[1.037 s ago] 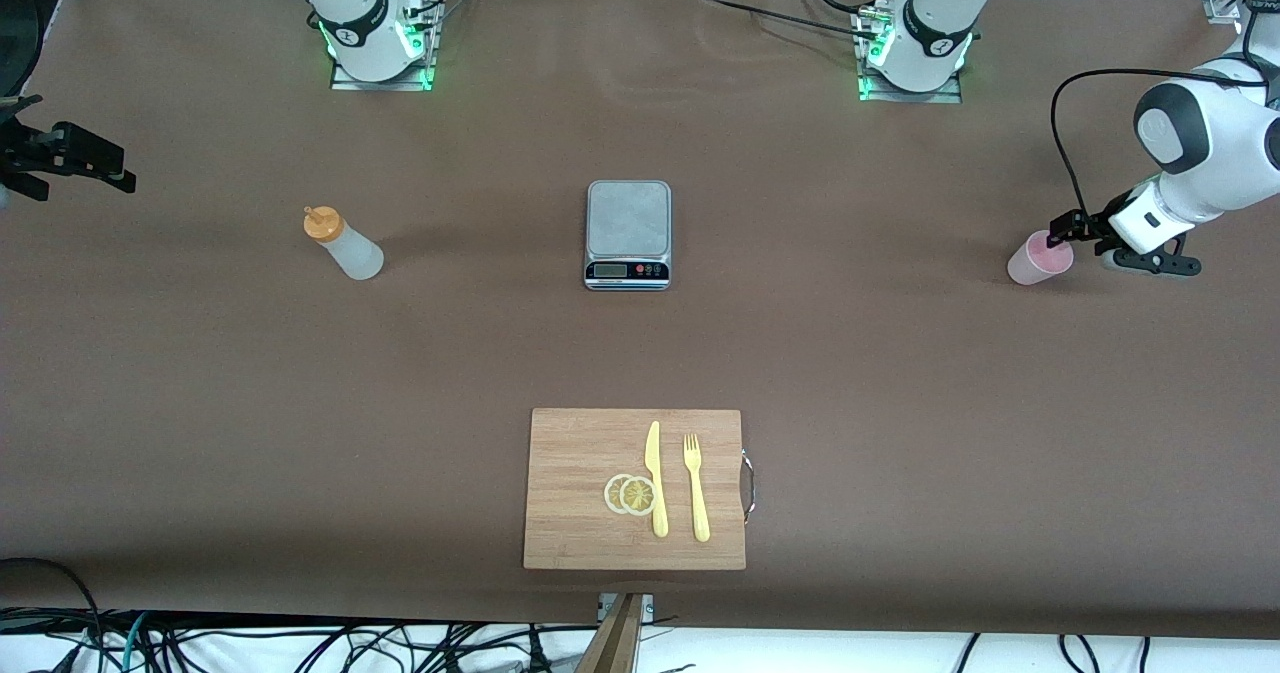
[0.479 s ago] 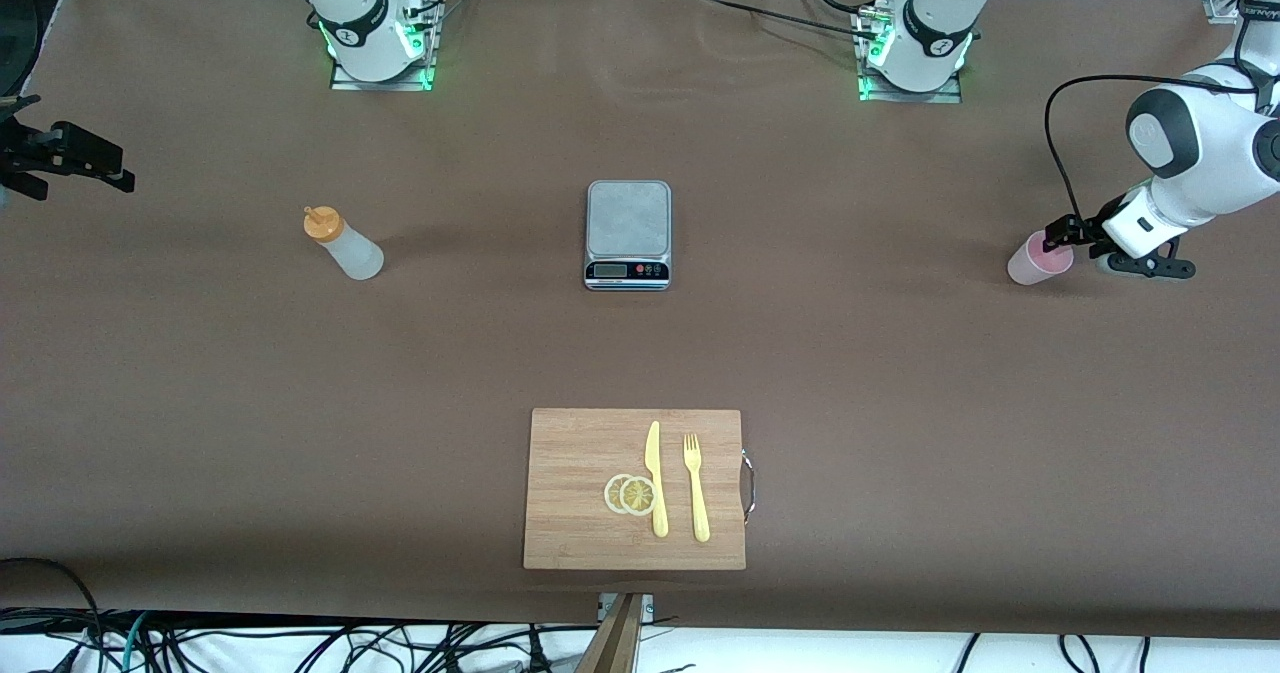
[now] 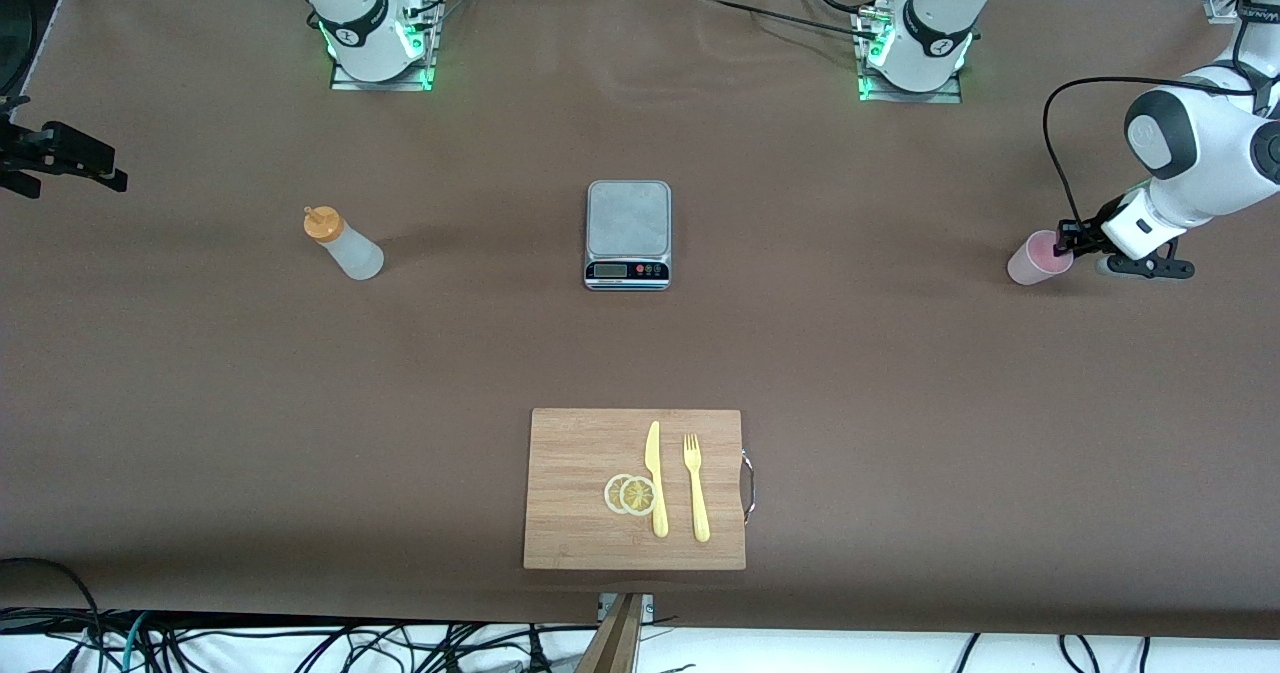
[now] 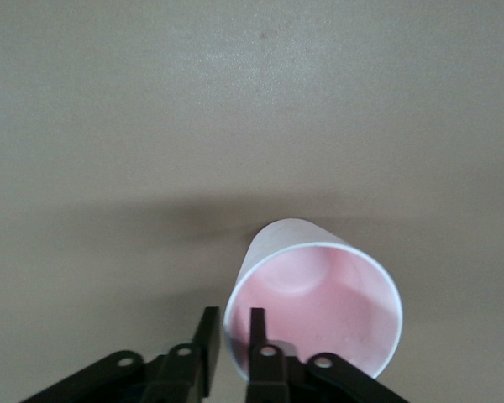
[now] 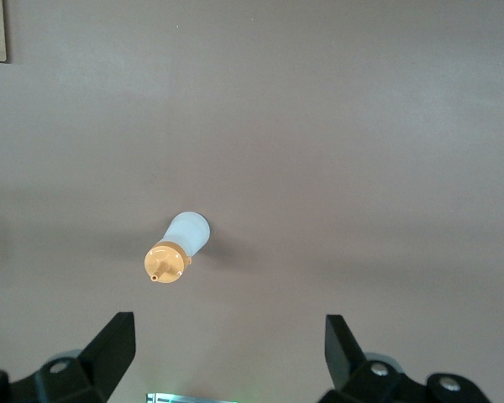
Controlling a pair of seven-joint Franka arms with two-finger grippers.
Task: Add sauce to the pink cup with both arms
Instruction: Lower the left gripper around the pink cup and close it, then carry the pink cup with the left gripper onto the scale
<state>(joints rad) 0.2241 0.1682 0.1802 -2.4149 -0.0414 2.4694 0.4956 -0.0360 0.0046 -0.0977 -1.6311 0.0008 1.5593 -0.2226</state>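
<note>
The pink cup (image 3: 1038, 259) stands upright at the left arm's end of the table. My left gripper (image 3: 1072, 243) is at its rim. In the left wrist view the cup (image 4: 319, 294) looks empty, and the left gripper (image 4: 231, 323) is closing on the cup wall, one finger inside the rim and one outside. The sauce bottle (image 3: 343, 245), whitish with an orange cap, stands toward the right arm's end. My right gripper (image 3: 60, 158) hovers open and empty at that end of the table, apart from the bottle. The right wrist view shows the bottle (image 5: 178, 248) between the right gripper's (image 5: 231, 344) wide-spread fingers, farther off.
A kitchen scale (image 3: 627, 233) sits mid-table between bottle and cup. A wooden cutting board (image 3: 570, 493) lies nearer the front camera, holding a yellow knife (image 3: 655, 478), a yellow fork (image 3: 696, 488) and two lemon slices (image 3: 630, 494).
My left gripper's fingers have closed in on the cup's rim as the left wrist shifted slightly. My right gripper has drifted a little toward the table's end.
</note>
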